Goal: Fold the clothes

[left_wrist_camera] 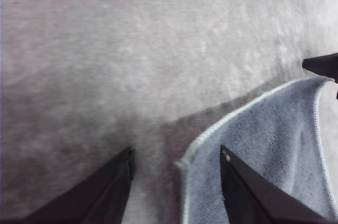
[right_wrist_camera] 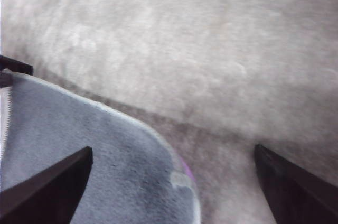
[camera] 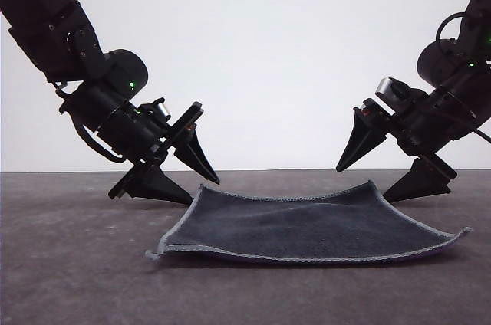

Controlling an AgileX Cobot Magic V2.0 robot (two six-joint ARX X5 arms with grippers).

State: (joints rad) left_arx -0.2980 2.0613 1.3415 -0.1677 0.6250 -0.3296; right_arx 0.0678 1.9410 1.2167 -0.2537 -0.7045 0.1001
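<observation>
Fingers [camera: 201, 164] of both grippers spread wide, grasping nothing; cloth [camera: 307, 225] lies between them on the bare table [camera: 77, 279]

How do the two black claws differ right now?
The left gripper reaches in from the left, its lower finger touching the cloth's far left corner; the right gripper comes from the right, by the far right corner. Both are open and hold nothing.

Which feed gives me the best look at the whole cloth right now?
Front view: the grey cloth lies fully in frame, all edges visible between both open grippers. The left wrist view and right wrist view each show just two corners.
</observation>
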